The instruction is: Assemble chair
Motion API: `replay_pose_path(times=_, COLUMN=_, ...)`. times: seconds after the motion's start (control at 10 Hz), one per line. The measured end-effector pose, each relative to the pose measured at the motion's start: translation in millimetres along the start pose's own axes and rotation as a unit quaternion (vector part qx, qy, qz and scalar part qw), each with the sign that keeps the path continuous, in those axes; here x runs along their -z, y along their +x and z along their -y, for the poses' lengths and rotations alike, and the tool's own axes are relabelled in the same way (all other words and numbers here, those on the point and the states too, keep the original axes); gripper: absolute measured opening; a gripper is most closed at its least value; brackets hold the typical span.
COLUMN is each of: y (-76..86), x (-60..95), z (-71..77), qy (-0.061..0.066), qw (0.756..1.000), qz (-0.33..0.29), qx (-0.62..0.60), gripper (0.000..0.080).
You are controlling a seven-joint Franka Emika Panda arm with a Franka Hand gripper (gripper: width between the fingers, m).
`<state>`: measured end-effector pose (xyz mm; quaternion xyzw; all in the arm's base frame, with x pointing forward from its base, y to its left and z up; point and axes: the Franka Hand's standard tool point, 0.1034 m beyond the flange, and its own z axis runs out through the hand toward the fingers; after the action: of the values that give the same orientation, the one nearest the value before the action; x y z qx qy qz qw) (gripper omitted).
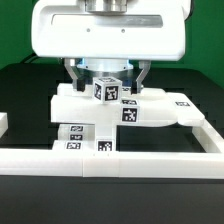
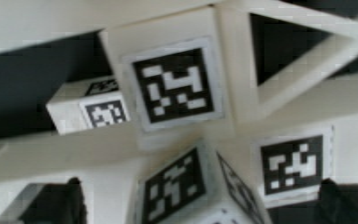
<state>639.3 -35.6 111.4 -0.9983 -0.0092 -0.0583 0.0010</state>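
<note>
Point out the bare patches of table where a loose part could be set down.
Bare black table flanks the chair parts on both sides. The pincer and parts crowd the middle, against the border wall.

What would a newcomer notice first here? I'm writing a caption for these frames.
The gripper hangs low at the middle of the exterior view, right over a cluster of white chair parts covered in black-and-white tags. Those parts lie against the low white border wall in front; the wrist view shows the tags filling the frame.

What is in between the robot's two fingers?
In the exterior view, a small tagged white chair part sits between the gripper fingers.
</note>
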Motion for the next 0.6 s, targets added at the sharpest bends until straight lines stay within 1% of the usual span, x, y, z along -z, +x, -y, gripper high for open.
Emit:
replay_pose_path(times=0.2, y=-0.3, x=0.4, z=-1.4, qy=-0.008, qw=0.994, qz=0.005, qx=0.110, gripper=0.0648)
replay_pose_path(times=0.3, y=-0.5, x=0.0, z=-2.0, qy=-0.008, qw=0.993, qz=0.005, qx=0.115, gripper=0.0631)
replay_pose_path(times=0.4, y=-0.6, x=-0.3, z=-2.0, qy=-0.008, qw=0.994, qz=0.006, qx=0.112, gripper=0.0631)
replay_pose_path(times=0.5, y=-0.7, x=-0.4, z=-2.0, qy=-0.008, qw=0.994, qz=0.006, qx=0.106, gripper=0.0435)
replay_pose_path(times=0.6, y=-0.7, x=-0.5, z=-2.1, qy=-0.009, qw=0.995, qz=0.006, qx=0.100, gripper=0.0279)
